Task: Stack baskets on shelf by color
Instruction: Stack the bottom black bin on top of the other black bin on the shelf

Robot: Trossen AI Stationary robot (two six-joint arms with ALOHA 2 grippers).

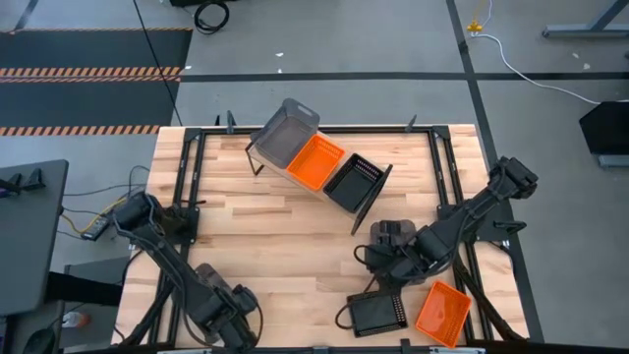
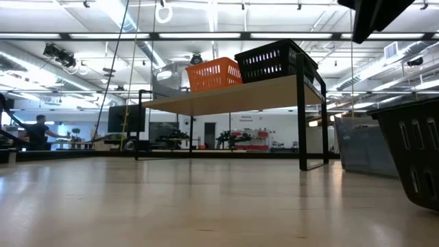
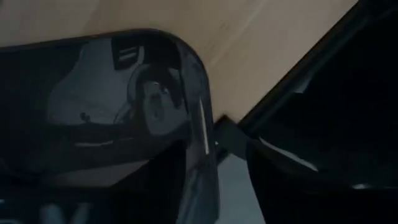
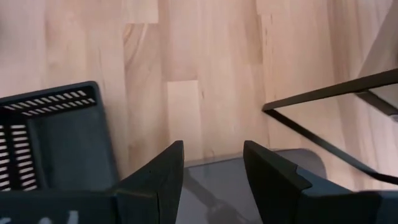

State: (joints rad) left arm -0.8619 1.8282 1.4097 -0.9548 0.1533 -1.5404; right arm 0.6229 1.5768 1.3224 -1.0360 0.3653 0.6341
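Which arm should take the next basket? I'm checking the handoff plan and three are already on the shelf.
Left, probably. The right gripper hangs open over a grey basket, with the black basket and orange basket beside it. The left gripper sits at the table's near edge, with its fingers at another grey basket.

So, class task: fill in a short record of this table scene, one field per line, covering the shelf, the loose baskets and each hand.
On shelf: grey basket, orange basket, black basket, side by side in a row
Shelf: light-wood shelf on black end frames, set at an angle across the far side of the table
Loose on table: black slotted basket beside orange basket, near edge, right side
Right hand: open, above a grey basket
Left hand: at the near-left edge
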